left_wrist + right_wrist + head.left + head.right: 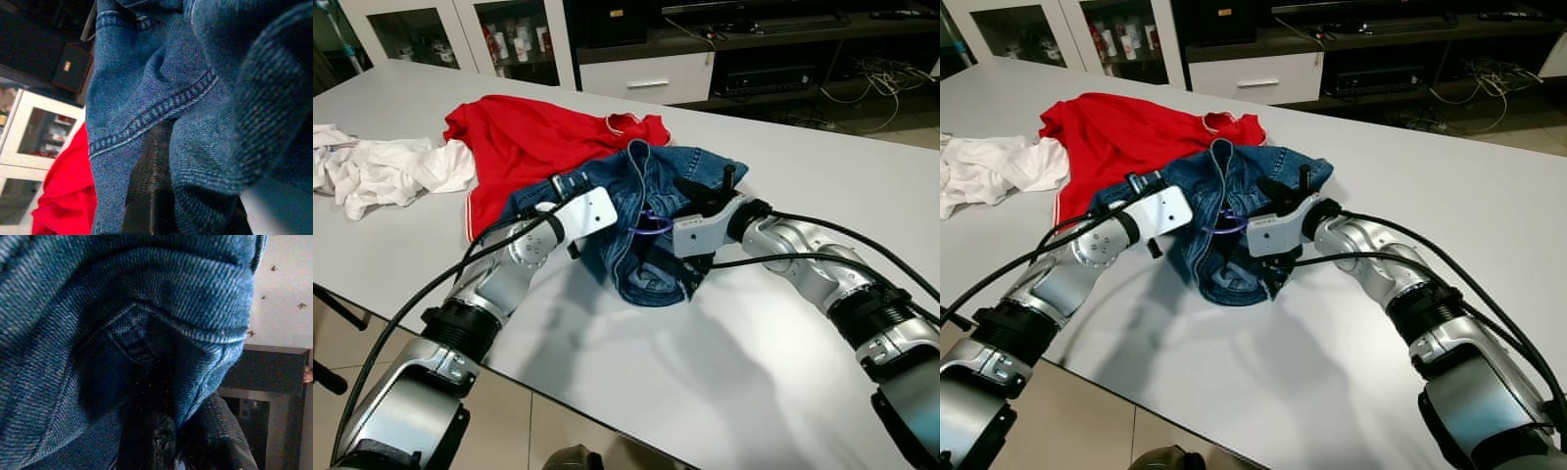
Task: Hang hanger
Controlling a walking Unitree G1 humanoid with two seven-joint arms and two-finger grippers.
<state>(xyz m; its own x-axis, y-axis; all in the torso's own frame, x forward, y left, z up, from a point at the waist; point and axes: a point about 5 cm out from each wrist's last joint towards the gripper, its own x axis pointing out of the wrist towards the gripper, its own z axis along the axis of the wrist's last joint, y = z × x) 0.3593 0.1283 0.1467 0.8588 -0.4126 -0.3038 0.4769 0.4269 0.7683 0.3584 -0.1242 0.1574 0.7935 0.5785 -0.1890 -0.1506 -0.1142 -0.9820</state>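
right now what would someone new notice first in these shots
Both grippers, the left gripper and right gripper, hold up a bunched blue denim garment above the white table's middle. Behind it lies a red shirt, with crumpled white cloth at the far left.

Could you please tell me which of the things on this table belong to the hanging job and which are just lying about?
In the job:
- denim garment, held up above the table
- purple hanger, poking out of the denim folds
- left gripper, holding the denim
- right gripper, in the denim folds

Lying about:
- red shirt
- white cloth
- white table
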